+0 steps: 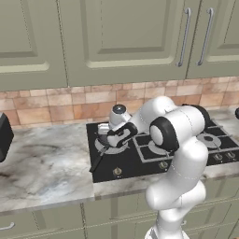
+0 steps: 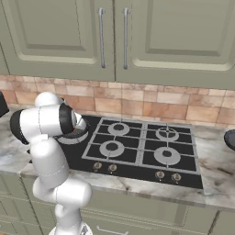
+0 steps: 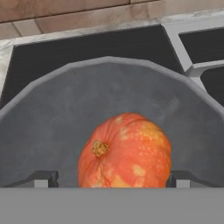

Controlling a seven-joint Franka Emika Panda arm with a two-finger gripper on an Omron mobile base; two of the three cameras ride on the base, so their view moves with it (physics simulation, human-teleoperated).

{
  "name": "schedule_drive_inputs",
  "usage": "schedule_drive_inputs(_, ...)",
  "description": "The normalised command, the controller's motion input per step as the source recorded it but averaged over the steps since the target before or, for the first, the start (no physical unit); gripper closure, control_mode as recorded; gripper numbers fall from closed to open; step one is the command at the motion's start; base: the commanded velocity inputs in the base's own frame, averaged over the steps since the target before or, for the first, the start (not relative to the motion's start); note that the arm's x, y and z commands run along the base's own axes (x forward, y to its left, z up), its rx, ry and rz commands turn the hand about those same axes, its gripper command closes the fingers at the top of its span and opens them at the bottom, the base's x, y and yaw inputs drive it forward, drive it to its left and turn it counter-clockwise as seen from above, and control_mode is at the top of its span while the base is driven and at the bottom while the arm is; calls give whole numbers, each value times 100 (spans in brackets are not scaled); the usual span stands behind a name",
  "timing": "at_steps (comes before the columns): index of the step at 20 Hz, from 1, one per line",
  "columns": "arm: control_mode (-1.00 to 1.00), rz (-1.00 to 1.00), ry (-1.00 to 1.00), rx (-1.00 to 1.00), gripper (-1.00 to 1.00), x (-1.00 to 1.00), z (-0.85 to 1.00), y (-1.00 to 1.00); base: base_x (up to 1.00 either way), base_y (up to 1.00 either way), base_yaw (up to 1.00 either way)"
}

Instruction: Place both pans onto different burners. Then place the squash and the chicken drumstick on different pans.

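An orange-red squash lies inside a round black pan. That pan sits on the large left burner of the black cooktop, its long handle pointing toward the front left. My gripper hangs low over the pan with the squash between its fingers. The fingertips stand wide to either side, and the left one is clear of the squash. From the left base view, the hand covers the squash. The chicken drumstick is out of view.
Four smaller burners under square grey grates are bare. A dark rounded thing sits on the counter right of the cooktop, cut off by the frame. A dark appliance stands at the far left. Cabinets hang above the tiled wall.
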Motion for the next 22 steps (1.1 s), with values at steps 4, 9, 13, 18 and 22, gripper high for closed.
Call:
schedule_drive_inputs(4,-100,0,0,0,-100,0,5,0,0,0,0)
schedule_drive_inputs(9,-100,0,-3,0,-100,0,8,0,0,0,0)
schedule_drive_inputs(13,-100,0,-3,0,-100,-3,6,0,0,0,0)
schedule_drive_inputs(18,-100,2,-1,0,-100,-9,3,-2,0,0,0)
schedule_drive_inputs(22,-100,4,-1,0,-100,-14,19,-10,0,0,0)
